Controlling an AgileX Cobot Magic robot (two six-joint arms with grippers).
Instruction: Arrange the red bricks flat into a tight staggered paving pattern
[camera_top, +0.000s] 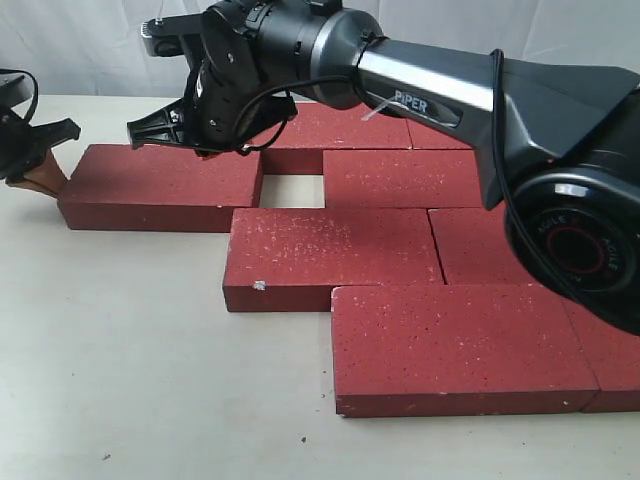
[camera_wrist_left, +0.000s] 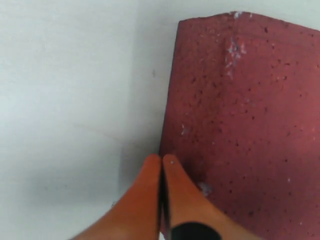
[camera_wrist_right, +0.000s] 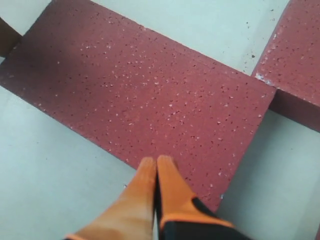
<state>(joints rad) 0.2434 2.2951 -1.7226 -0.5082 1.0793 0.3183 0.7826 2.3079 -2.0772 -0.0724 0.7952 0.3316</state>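
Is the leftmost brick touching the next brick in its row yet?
Apart. The exterior view shows a square of bare table between the leftmost brick and its row neighbour.

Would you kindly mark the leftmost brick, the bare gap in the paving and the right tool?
leftmost brick (camera_top: 160, 178), exterior view, middle of its top face.
bare gap (camera_top: 293, 191), exterior view, centre of the square opening.
right tool (camera_wrist_right: 156, 161), right wrist view, between its shut orange fingertips.
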